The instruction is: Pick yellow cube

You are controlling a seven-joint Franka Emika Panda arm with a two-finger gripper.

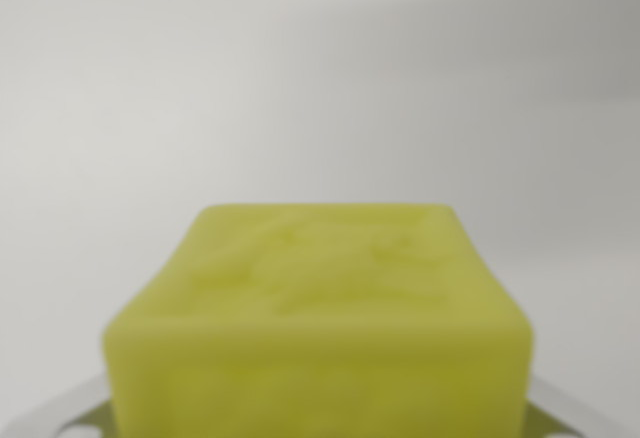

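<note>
Cube apparently between end effector fingers.

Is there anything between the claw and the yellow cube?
Nothing shows between them. In the wrist view the claw's metal parts meet the yellow cube at both lower corners; the picture is blurred.

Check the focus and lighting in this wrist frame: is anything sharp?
Wrist view: nothing is sharp; the yellow cube fills the lower frame, blurred from closeness, its surface relief smeared. Lighting is soft and even, with no glare; the grey background is featureless. Metallic parts at the bottom corners are blurred too.
</note>
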